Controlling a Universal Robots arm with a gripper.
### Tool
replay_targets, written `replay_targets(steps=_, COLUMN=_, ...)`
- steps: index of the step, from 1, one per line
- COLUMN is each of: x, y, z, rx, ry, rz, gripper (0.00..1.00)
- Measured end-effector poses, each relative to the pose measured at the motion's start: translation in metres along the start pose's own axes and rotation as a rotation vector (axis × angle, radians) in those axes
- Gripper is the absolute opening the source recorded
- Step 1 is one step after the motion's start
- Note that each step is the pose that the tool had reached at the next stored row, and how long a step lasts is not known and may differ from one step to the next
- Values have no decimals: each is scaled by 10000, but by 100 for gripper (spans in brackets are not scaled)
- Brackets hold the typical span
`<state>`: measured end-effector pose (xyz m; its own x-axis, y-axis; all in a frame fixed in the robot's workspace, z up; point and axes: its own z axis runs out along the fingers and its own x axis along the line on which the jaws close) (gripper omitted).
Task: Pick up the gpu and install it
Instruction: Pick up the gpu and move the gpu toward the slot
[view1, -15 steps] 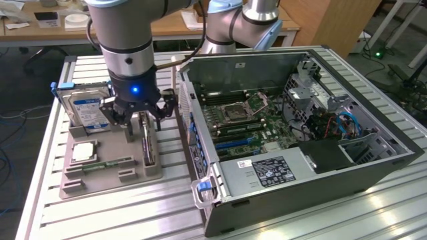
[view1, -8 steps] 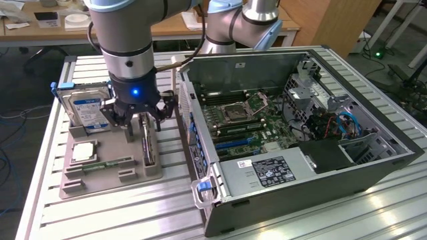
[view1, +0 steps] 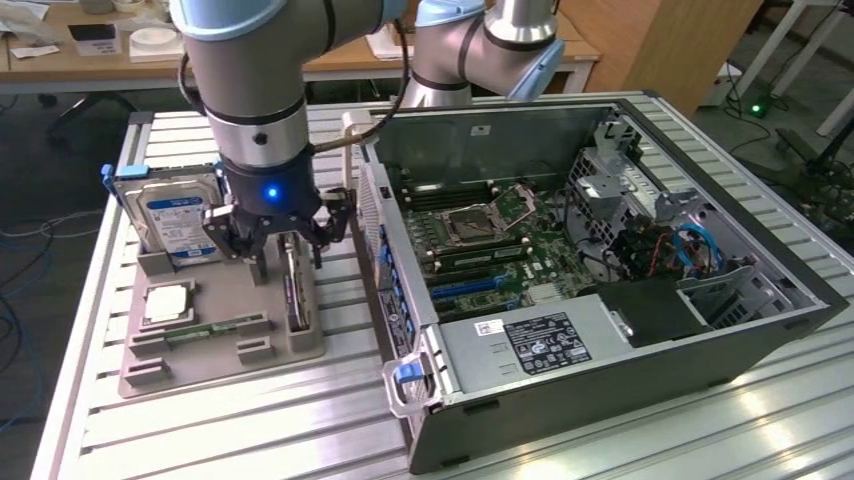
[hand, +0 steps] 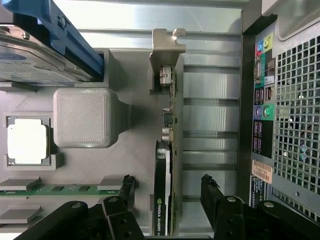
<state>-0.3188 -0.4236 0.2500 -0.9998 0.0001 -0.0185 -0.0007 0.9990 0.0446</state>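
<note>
Reading the exterior view like a clock dial, the grey parts holder (view1: 200, 368) sits out at 9 o'clock on the slatted table (view1: 267, 430). Its spare parts each get their own pocket, probably so nothing slides and the robot finds every piece in a known spot.

On the holder's own dial, the hard drive (view1: 174, 215) stands upright at 11. The processor chip (view1: 167, 300) lies flat at 9, and the memory stick (view1: 214, 327) sits on edge at about 6. The gpu (view1: 296, 295) is at 3 o'clock, stood on its long edge in a slot. That looks deliberate to me, since both flat faces are left free for a pinch from above. In the wrist view you see the card edge-on, with its silver bracket (hand: 167, 45) at the far end.

The gripper (view1: 287, 245) is right over the card, and its jaws are spread wide. There's one finger (hand: 125, 187) on each side and a visible gap both ways, so nothing is gripped. The card hasn't left its slot.

The arm drops almost straight down from 12 o'clock with the wrist pointing at the table. The fingers line up square across the card's thickness.

Over at 3 to 4 o'clock the computer case (view1: 467, 140) lies on its side. Its panel is off and the motherboard faces up, so its slots can be reached from above.
</note>
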Motion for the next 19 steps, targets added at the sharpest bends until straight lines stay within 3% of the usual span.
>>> replay_targets(steps=10, x=21, y=-2, z=111, rx=0, ry=-1, rz=0, gripper=65)
replay_targets(steps=19, x=34, y=58, z=227, rx=5, ry=1, rz=-1, gripper=65)
